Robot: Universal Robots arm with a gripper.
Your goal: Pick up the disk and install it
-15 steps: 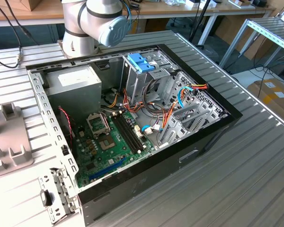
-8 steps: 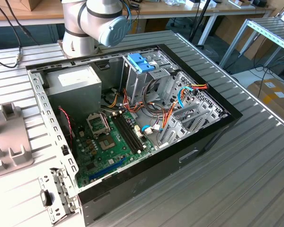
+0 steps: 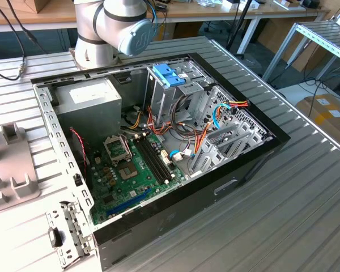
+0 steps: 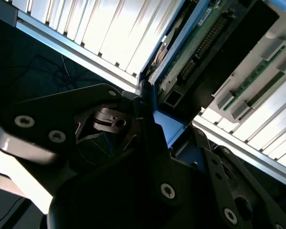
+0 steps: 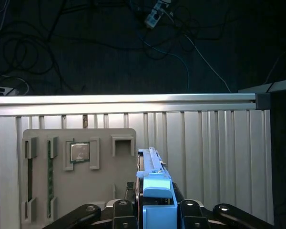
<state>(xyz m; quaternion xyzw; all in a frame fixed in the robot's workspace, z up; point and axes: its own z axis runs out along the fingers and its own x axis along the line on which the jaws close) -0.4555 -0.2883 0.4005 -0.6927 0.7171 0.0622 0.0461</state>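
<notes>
In both wrist views my gripper (image 5: 157,212) is shut on the disk (image 5: 150,164), a thin drive held on edge in a bright blue plastic carrier (image 5: 158,191). The black jaws press the carrier from both sides. The second wrist view has the disk's green circuit-board face (image 4: 195,45) and the blue carrier (image 4: 168,128) running out from the gripper (image 4: 169,136). The disk hangs over the ribbed metal table, beside a grey parts tray (image 5: 109,181).
The open computer case (image 3: 255,164) lies on the table with motherboard (image 3: 130,170), grey power supply (image 3: 93,99) and a drive cage topped by a pale blue latch (image 3: 169,73). The arm's base (image 3: 110,28) stands behind it. The grey tray (image 3: 11,164) holds a chip (image 5: 79,152).
</notes>
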